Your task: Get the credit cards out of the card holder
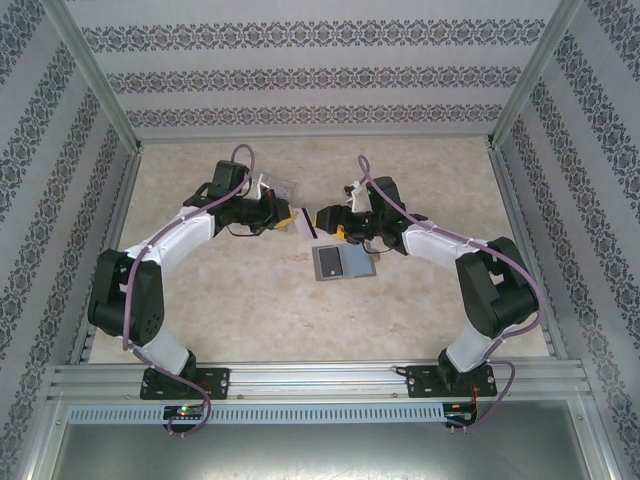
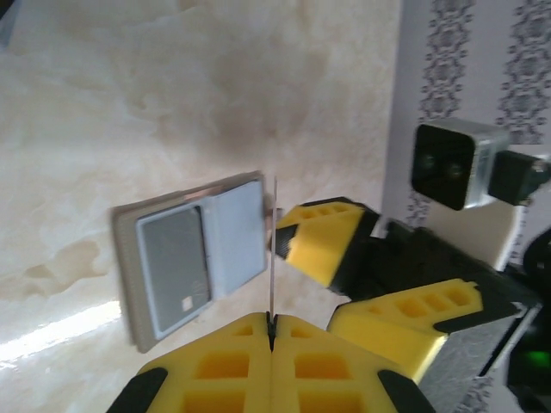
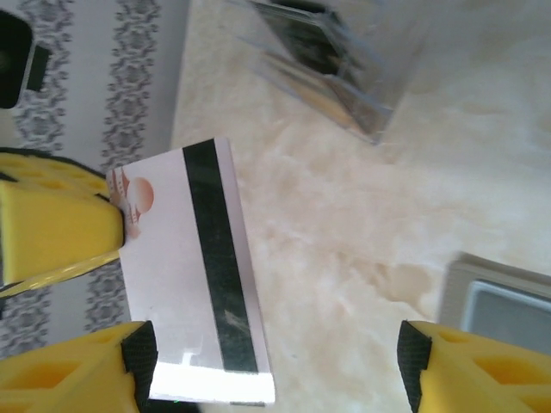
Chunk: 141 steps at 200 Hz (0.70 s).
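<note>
The left jaws are pressed together on one end of a white card [image 3: 198, 284] with a dark stripe. The card is held on edge above the worktop [image 1: 250, 300], clear of it, and is seen as a thin line in the left wrist view. The right jaws are spread wide and nothing is gripped between them. Their open mouth is turned toward the card, and one fingertip [image 2: 297, 237] is just beside it; whether it touches cannot be told.

The left arm [image 1: 185, 232] and the right arm [image 1: 440, 240] are both bent at the elbow and reached inward over the middle of the worktop. The two sets of jaws are pointed at each other, nearly tip to tip.

The holder [image 1: 342, 262] is laid open and flat on the worktop, near the jaws on the side toward the arm bases. Whether a card is in its grey pocket cannot be told. A clear box [image 3: 336, 60] is set beyond the left jaws.
</note>
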Each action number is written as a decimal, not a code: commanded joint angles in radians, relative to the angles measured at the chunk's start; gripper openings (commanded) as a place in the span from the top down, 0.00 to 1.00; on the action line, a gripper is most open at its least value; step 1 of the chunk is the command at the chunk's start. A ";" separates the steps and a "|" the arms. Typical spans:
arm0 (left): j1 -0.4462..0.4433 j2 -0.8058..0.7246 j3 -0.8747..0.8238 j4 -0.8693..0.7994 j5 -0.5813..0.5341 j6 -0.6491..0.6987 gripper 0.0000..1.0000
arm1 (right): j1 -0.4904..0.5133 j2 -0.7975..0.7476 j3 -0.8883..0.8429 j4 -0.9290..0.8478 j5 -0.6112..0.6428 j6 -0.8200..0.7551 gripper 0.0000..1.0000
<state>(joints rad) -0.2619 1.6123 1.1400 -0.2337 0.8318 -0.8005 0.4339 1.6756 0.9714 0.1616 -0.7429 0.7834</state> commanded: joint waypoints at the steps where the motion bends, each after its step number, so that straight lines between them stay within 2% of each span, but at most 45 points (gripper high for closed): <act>1: 0.026 -0.042 -0.034 0.142 0.113 -0.094 1.00 | -0.001 0.020 0.034 0.144 -0.119 0.115 0.24; 45: 0.045 -0.050 -0.080 0.284 0.163 -0.218 1.00 | -0.005 0.050 0.013 0.386 -0.197 0.266 0.30; 73: 0.051 -0.058 -0.098 0.320 0.162 -0.259 1.00 | -0.012 0.062 -0.022 0.534 -0.222 0.361 0.41; 141: 0.053 -0.088 -0.112 0.320 0.142 -0.277 1.00 | -0.015 0.045 -0.063 0.551 -0.234 0.373 0.68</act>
<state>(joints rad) -0.2203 1.5642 1.0374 0.0395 0.9684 -1.0565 0.4248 1.7271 0.9226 0.6540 -0.9440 1.1522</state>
